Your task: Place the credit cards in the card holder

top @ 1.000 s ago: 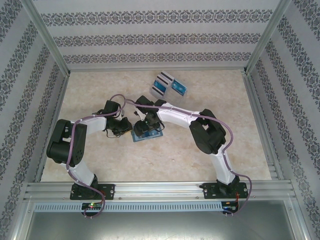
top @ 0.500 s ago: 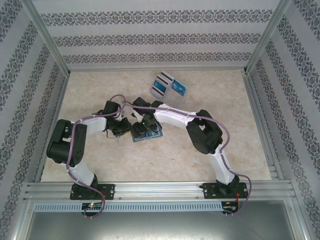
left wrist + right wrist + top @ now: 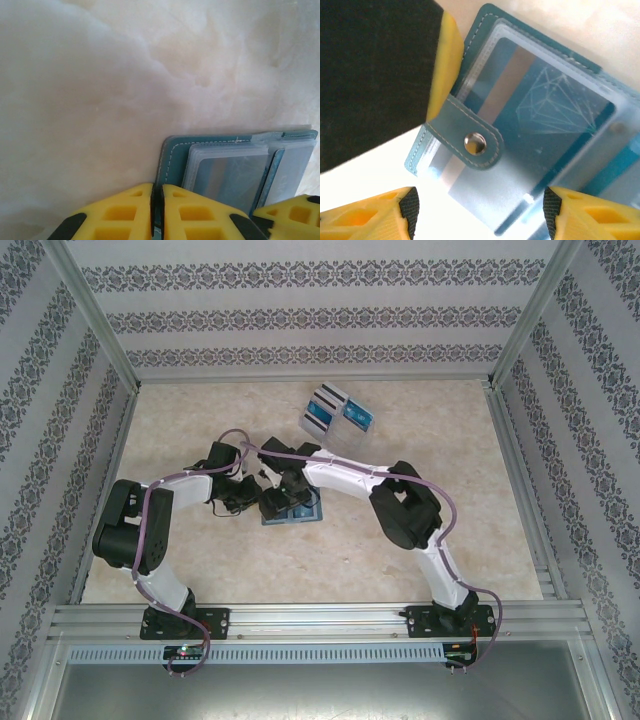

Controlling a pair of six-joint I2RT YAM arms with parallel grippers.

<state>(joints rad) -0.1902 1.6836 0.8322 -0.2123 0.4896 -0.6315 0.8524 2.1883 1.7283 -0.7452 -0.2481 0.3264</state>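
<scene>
Masking card holder (image 3: pixel 308 513) — both arms (image 3: pixel 340 476)

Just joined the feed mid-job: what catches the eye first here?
Both arms meet mid-table over the open teal card holder: the left claw is shut on its edge, the right claw open above it. One card with a diamond line drawing sits in a clear pocket, while loose cards lie at the far side.
</scene>
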